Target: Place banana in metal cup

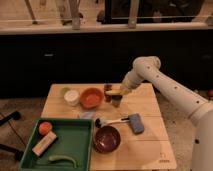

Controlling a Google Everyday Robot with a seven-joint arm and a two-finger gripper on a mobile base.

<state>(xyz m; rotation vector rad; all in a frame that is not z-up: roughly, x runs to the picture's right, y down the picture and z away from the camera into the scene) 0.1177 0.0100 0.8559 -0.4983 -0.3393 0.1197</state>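
Note:
My gripper [119, 93] is at the back middle of the wooden table [150, 145], just right of the orange bowl [91, 98]. It is shut on the small yellow banana [113, 93], which lies roughly level and points left. The grey metal cup [116, 103] stands directly under the banana, partly hidden by it. I cannot tell whether the banana touches the cup's rim.
A small dark brown object [107, 87] stands behind the banana. A white cup [72, 96] is left of the orange bowl. A dark bowl [106, 138], a brush and a blue sponge [135, 123] lie in front. A green tray [70, 131] at front left holds an orange ball, a block and a green pod.

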